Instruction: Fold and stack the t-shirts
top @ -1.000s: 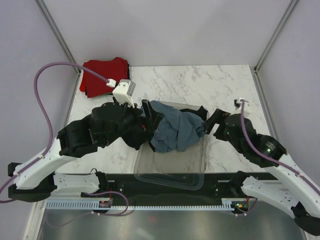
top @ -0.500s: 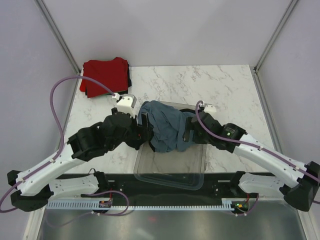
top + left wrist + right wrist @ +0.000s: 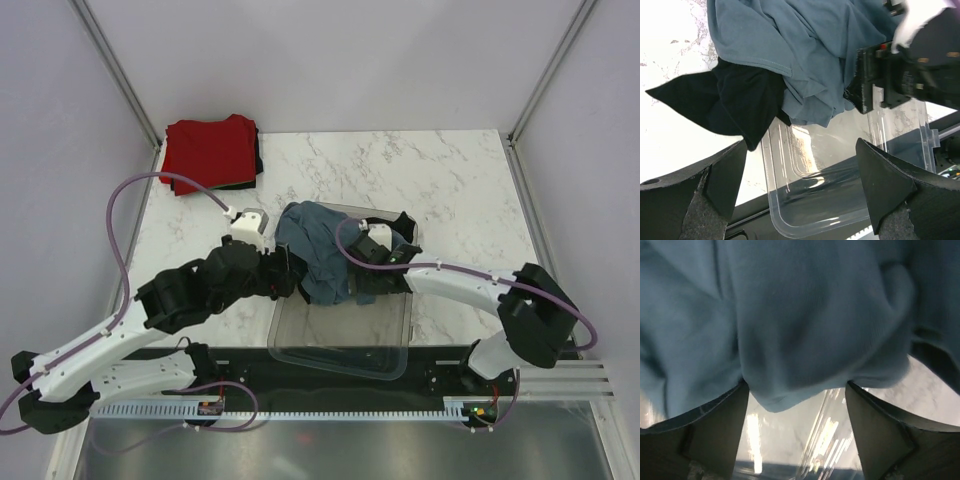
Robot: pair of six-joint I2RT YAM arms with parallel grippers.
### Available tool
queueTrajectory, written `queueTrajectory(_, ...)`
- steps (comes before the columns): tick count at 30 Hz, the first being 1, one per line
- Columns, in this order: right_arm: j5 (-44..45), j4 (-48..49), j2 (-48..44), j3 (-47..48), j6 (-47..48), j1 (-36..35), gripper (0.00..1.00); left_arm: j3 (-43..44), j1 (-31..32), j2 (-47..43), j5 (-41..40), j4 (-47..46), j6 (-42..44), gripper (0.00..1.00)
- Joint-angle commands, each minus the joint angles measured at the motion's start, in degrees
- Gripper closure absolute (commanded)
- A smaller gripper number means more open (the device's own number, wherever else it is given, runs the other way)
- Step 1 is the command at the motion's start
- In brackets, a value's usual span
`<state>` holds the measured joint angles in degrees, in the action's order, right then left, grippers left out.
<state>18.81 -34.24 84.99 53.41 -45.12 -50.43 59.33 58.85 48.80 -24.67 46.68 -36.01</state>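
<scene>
A crumpled slate blue-grey t-shirt (image 3: 312,245) (image 3: 805,45) lies heaped in the far half of the clear grey tray (image 3: 340,345). A black t-shirt (image 3: 737,102) sticks out from under it over the tray's left rim. At the far left corner sits a folded red t-shirt (image 3: 208,150). My left gripper (image 3: 293,272) (image 3: 802,200) is open at the heap's left side, with only the tray between its fingers. My right gripper (image 3: 352,282) (image 3: 796,440) is open against the heap's right side. A lobe of blue cloth (image 3: 790,340) hangs down between its fingers.
The tray's near half (image 3: 840,165) shows bare plastic, close to the table's front edge. White marble table (image 3: 440,180) stretches behind and right of the tray. Grey walls close in the sides. My right gripper's body (image 3: 910,70) shows in the left wrist view.
My right arm has swung left and reached over the tray into the blue-grey t-shirt. My left arm has slid slightly down and left. The heap has hardly moved.
</scene>
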Motion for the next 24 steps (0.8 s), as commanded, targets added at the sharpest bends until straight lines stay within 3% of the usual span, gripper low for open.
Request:
queueTrajectory(1,-0.09,4.53,3.85,1.61,0.92,0.25,0.21,-1.06,-0.31,-2.74,0.32,-0.97,-3.10,0.04)
queueTrajectory(3,-0.26,4.97,4.66,1.09,0.65,0.16,0.31,-1.67,-0.31,-4.05,0.23,-0.97,-3.63,0.05)
queueTrajectory(4,-0.18,4.97,4.22,0.91,0.22,0.25,0.49,-1.85,-0.40,-4.41,0.14,-0.89,-3.72,0.05)
queueTrajectory(6,-0.09,4.10,2.82,0.47,-0.14,0.25,0.67,-2.29,-0.32,-4.94,-0.12,-0.80,-3.89,0.05)
queueTrajectory(7,0.00,2.96,0.90,0.90,-0.49,0.25,0.84,-2.29,-0.40,-5.03,-0.21,-0.62,-3.89,0.05)
queueTrajectory(9,-0.09,-0.72,-1.40,3.18,-0.49,0.16,0.98,-2.55,-0.40,-5.11,-0.47,-0.62,-4.07,0.05)
queueTrajectory(14,2.26,-8.46,-11.06,15.90,2.48,0.07,1.00,-1.68,-0.40,-3.97,-1.00,-0.62,-4.16,0.05)
queueTrajectory(16,5.61,-12.94,-11.86,30.47,6.69,0.33,1.00,-1.06,-0.40,-3.01,-0.91,-0.53,-4.16,0.05)
queueTrajectory(17,11.63,-14.44,-11.43,43.41,9.24,0.60,1.00,-0.89,-0.40,-2.66,-0.82,-0.45,-4.16,0.05)
queueTrajectory(19,20.87,-19.45,-8.29,58.31,16.80,1.04,1.00,-0.10,-0.40,-1.52,-0.21,-0.45,-4.16,0.05)
queueTrajectory(20,25.62,-20.16,-7.04,73.09,19.52,1.56,1.00,0.08,-0.40,-1.25,0.05,-0.36,-4.07,0.06)
queueTrajectory(21,36.89,-19.38,-5.81,79.94,27.20,1.57,1.00,0.69,-0.40,-0.81,0.14,-0.01,-4.07,0.06)
queueTrajectory(22,42.66,-17.55,-4.15,85.75,31.20,1.57,1.00,1.05,-0.40,-0.29,0.32,0.34,-4.07,0.06)
queueTrajectory(23,47.67,-8.13,-4.57,90.86,36.72,1.57,1.00,1.31,-0.49,-0.11,0.32,0.61,-4.24,0.06)
queueTrajectory(24,54.69,0.32,-6.14,88.82,48.43,1.57,1.00,1.66,-0.49,-0.10,0.41,1.22,-4.59,0.06)
